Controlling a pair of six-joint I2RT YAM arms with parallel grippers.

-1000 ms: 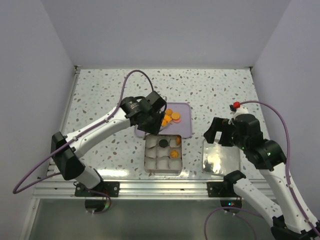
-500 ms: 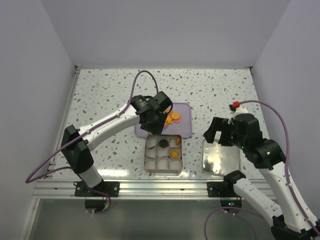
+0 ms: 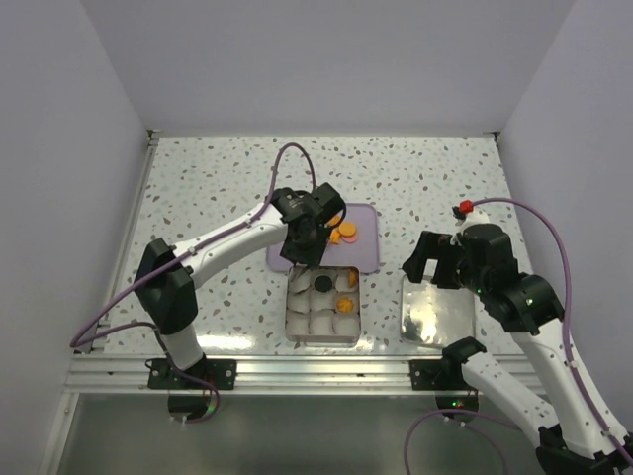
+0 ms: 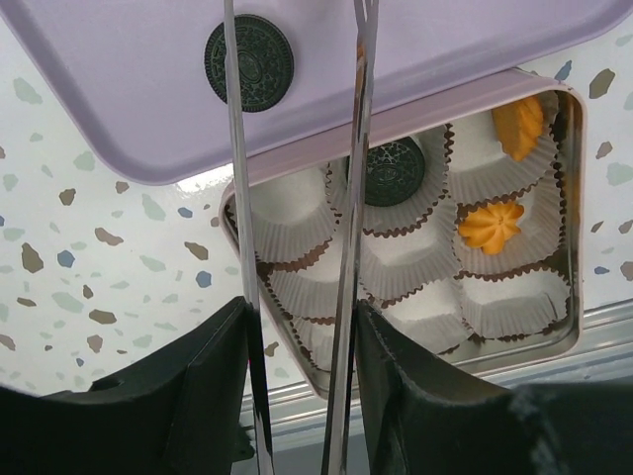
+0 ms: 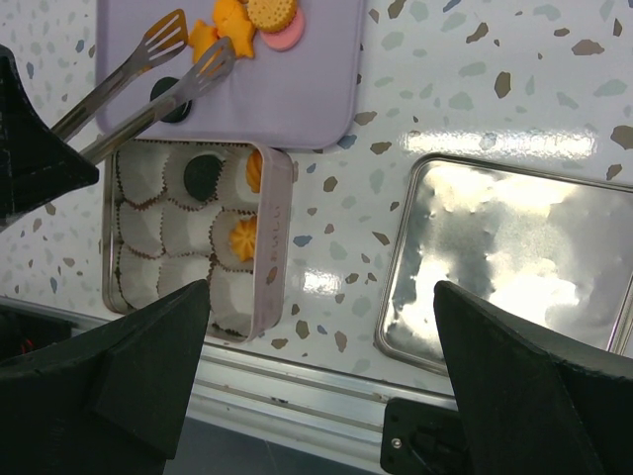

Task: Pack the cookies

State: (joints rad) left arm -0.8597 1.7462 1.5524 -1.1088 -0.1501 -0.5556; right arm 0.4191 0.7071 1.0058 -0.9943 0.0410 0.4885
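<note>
The left pincer (image 4: 300, 317) is clamped on a pair of metal tongs (image 5: 210, 64), one black finger pressed against each blade. The blades run forward and stand apart at their slotted tips. The tips hang over a lavender tray (image 4: 119, 109), just beside a small heap of cookies (image 5: 232, 25). That heap is mostly orange, with one pinkish disc (image 5: 289, 30) at its edge. A single black cookie (image 4: 249, 62) lies apart from the heap on the tray, beneath the tong blades. Its face carries an embossed ring pattern, too fine to read as lettering.

Touching the near edge of the tray is a square pink tin (image 5: 280, 237) filled with white crinkled paper cups (image 4: 514, 302). One cup in the row nearest the tray holds a second black cookie (image 4: 396, 170). Two cups along one side each hold an orange cookie (image 4: 492, 226), and the other cups show only paper.

The right pincer (image 5: 321, 317) has its fingers spread wide and grips nothing. It hovers above a shiny metal lid (image 5: 514, 257) that lies on the speckled surface (image 3: 198, 178) beside the tin.

Compared with a second ago, the left arm has swung further across the surface. Its elbow now sits closer to the tin, and the pincer has shifted toward the cookie heap. The right arm, the lid and the three cookies in the tin sit where they were.
</note>
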